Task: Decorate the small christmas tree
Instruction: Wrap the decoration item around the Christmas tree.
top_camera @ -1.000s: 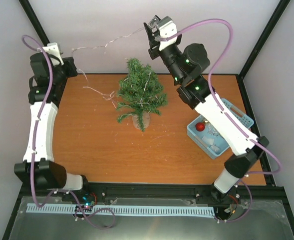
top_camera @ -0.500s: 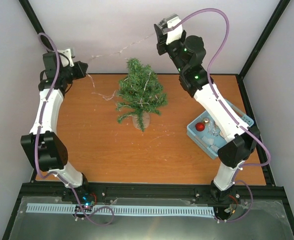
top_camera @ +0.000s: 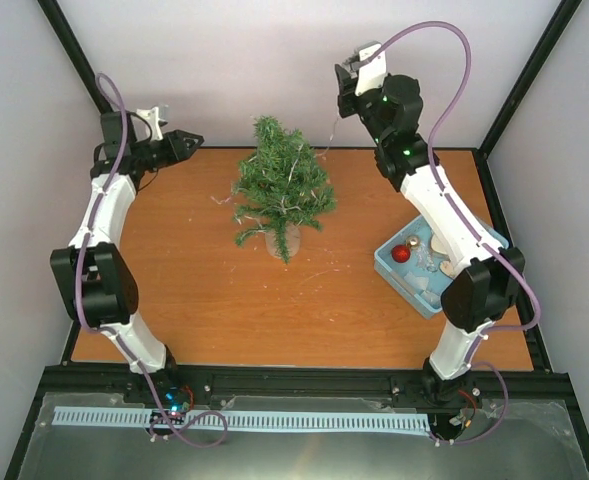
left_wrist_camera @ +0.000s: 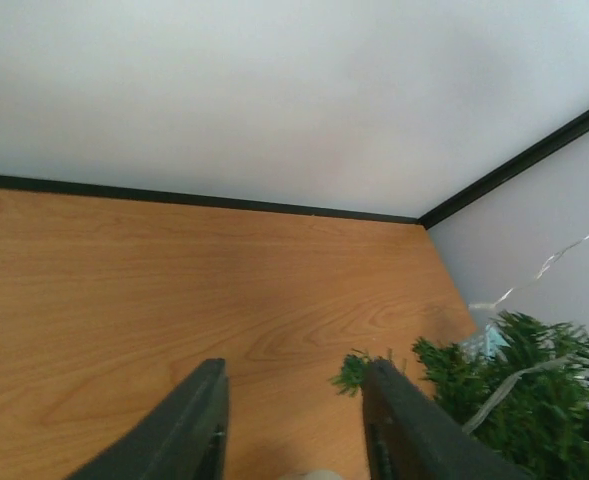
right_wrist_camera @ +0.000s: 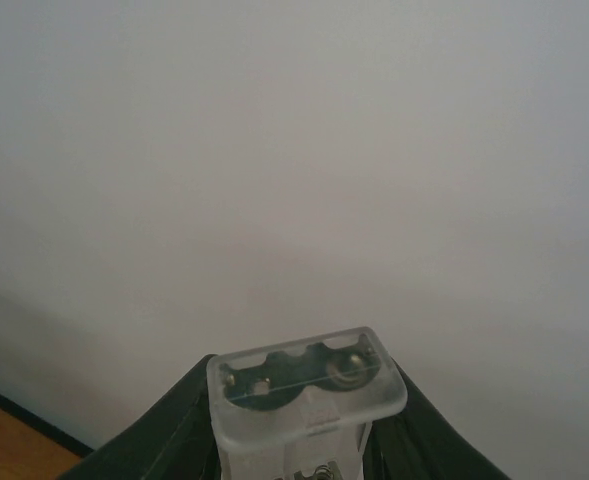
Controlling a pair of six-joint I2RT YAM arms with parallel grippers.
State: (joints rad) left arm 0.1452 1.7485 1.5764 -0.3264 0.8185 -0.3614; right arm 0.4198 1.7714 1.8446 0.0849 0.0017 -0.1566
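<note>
The small christmas tree (top_camera: 282,195) stands upright at the back middle of the table, with a thin silvery light string (top_camera: 322,152) draped over its branches. My left gripper (top_camera: 186,140) hovers to the tree's left, open, with nothing between its fingers. In the left wrist view the gripper (left_wrist_camera: 294,405) frames bare wood, and the tree (left_wrist_camera: 519,395) and a wire strand (left_wrist_camera: 564,255) show at the right. My right gripper (top_camera: 348,76) is raised behind and right of the tree, shut on the string's clear battery box (right_wrist_camera: 309,385).
A blue basket (top_camera: 394,272) sits at the table's right, holding a red bauble (top_camera: 401,253) and pale ornaments, with my right arm crossing above it. A loose end of wire (top_camera: 219,198) lies on the wood left of the tree. White walls close the back and sides.
My left gripper has opened and let go of the light string, which dropped from its stretched span onto the tree. The right gripper moved right and down with the battery box.
</note>
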